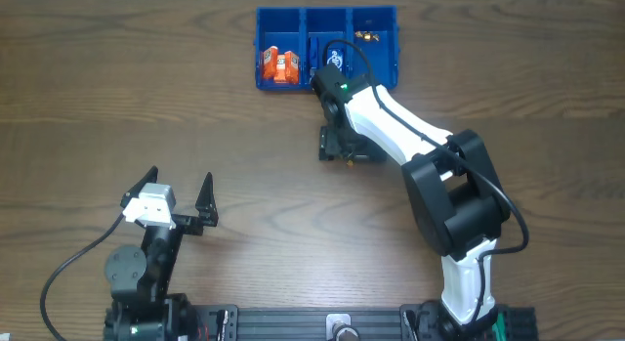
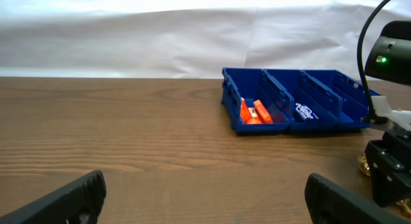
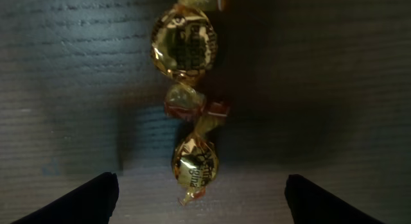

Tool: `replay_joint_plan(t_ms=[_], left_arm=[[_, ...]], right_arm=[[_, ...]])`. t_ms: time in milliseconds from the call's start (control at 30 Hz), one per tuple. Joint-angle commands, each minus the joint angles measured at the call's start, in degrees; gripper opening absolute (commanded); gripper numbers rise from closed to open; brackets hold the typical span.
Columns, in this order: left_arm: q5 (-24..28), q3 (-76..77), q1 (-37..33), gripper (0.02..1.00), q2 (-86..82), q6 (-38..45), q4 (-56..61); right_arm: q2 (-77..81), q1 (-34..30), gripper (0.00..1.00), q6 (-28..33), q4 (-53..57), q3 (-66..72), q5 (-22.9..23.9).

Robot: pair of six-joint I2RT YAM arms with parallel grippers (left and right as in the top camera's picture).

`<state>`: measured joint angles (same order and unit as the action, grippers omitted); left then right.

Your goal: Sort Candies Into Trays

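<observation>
Right wrist view, gold-wrapped candies (image 3: 184, 39) on table (image 3: 64, 89), their print blurred

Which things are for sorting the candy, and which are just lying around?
For the job: blue tray, orange candies, blue-white candy, gold candies under the right hand.
Just there: wooden table, white backdrop.

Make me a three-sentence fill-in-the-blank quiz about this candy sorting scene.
1. The blue tray has ___ compartments.
2. In the top view, the orange candies lie in the tray's ___ compartment.
3. The candies under the open right end effector have ___ wrappers.
Missing words: three; left; gold.
</observation>
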<state>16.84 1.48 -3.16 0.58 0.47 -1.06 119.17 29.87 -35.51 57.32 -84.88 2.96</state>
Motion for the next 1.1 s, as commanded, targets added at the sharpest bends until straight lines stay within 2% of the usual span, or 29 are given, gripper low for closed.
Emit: replay_joint_plan(t_ms=[33, 467, 733, 933, 1100], left_arm=[[1.14, -1.20, 0.20, 0.998, -0.33, 0.85, -1.73], [1.14, -1.20, 0.20, 0.998, -0.33, 0.83, -1.73], [1.14, -1.20, 0.20, 0.998, -0.33, 0.85, -1.73], [1.14, -1.20, 0.20, 0.998, -0.33, 0.83, -1.73], [1.14, -1.20, 0.20, 0.998, -0.33, 0.85, -1.73]], right_arm=[[0.76, -1.05, 0.840, -1.64, -0.57, 0.46, 0.31], [2.14, -1.88, 0.818, -1.84, -2.45, 0.46, 0.28], [2.51, -1.86, 0.744, -1.81, -3.56, 0.46, -0.72], [2.51, -1.81, 0.595, -1.81, -3.26, 0.46, -0.83], [2.51, -1.42, 0.564, -1.77, -2.51, 0.46, -1.20]])
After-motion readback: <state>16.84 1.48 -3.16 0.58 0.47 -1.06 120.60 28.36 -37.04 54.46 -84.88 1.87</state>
